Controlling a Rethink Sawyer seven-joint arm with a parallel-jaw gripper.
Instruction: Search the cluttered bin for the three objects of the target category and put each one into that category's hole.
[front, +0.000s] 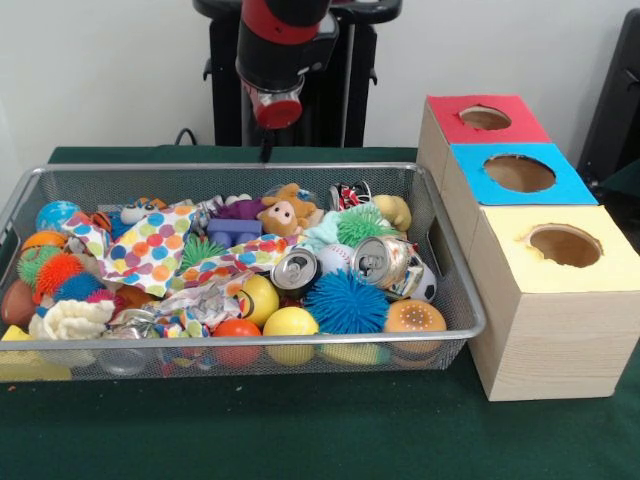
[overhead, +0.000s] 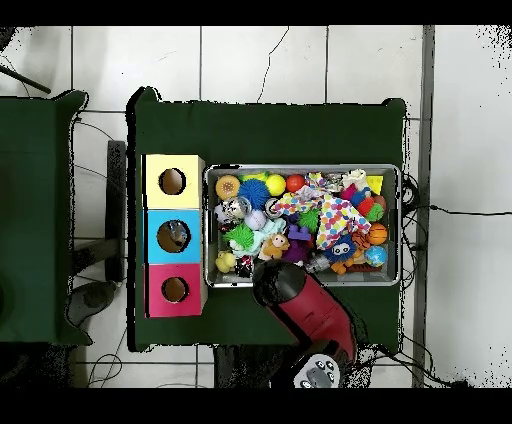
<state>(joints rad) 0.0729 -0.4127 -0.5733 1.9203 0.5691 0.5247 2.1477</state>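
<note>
Presently we find the arm (front: 285, 50) behind the cluttered mesh bin (front: 455, 300); its gripper's (front: 275, 108) opening we cannot tell.

1. The arm (front: 285, 50) is cut off by the front view's top edge; its fingers cannot be made out in the overhead view.
2. The bin's (front: 250, 172) lower toys lie buried under others.
3. A yellow toy (front: 25, 362) shows only blurred through the mesh.
4. The yellow box's (front: 560, 300) hole interior is tan.
</note>
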